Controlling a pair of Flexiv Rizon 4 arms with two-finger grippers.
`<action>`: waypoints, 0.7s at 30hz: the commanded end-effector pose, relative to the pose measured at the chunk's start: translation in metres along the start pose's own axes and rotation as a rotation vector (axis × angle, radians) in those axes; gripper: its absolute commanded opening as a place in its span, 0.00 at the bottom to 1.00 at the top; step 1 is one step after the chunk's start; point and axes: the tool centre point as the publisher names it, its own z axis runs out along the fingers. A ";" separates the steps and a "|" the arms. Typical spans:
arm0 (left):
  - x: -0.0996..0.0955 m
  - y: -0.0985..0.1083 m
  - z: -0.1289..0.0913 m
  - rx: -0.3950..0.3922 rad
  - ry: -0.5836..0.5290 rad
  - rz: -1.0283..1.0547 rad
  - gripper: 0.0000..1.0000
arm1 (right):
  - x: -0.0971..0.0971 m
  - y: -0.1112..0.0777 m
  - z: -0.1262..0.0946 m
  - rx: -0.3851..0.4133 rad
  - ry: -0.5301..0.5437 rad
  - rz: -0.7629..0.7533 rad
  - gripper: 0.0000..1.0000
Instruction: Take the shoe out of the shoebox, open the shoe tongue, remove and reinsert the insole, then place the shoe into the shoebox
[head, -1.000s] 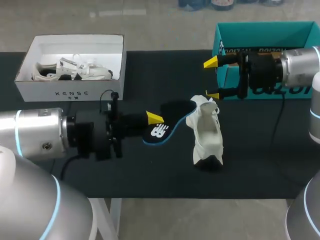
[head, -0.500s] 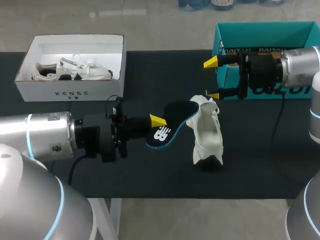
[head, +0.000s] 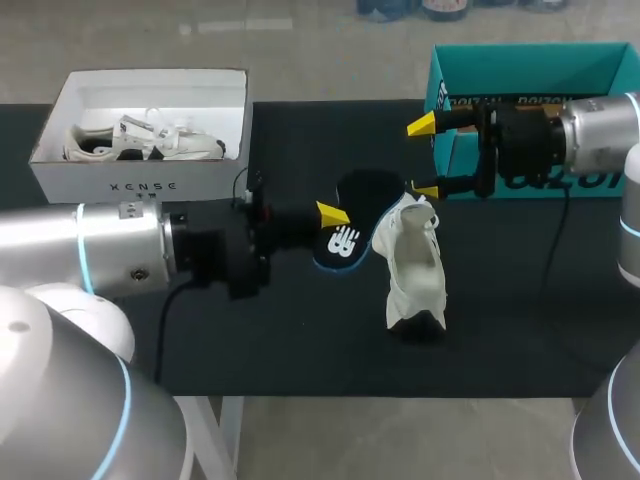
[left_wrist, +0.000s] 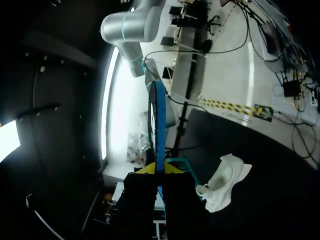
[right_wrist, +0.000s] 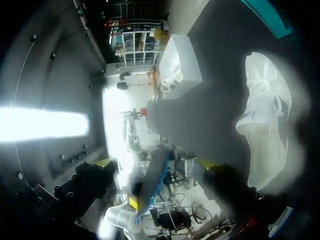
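Black table (head: 300, 340) — insole (head: 352, 230) pinched in left hand (head: 332, 218), beside white shoe (head: 415, 265).

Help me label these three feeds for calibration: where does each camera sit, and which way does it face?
Head view: fixed above and behind, looking down on the table; both arms show, left hand shut on the insole, right hand open.
Left wrist view: on the left wrist, looking along its fingers at the edge-on insole; its yellow tips show.
Right wrist view: on the right wrist, looking across the table toward the white shoebox; its open fingers show.
All three share the white shoe.
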 end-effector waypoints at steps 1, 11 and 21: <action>0.002 0.016 0.021 0.003 0.004 0.001 0.00 | 0.000 -0.001 0.001 -0.004 0.000 0.000 1.00; 0.009 0.029 0.055 0.011 -0.001 0.017 0.00 | 0.000 -0.001 0.001 -0.004 0.000 0.000 1.00; 0.009 0.036 0.084 0.000 0.016 0.077 0.00 | 0.000 -0.001 0.001 -0.004 0.000 0.000 1.00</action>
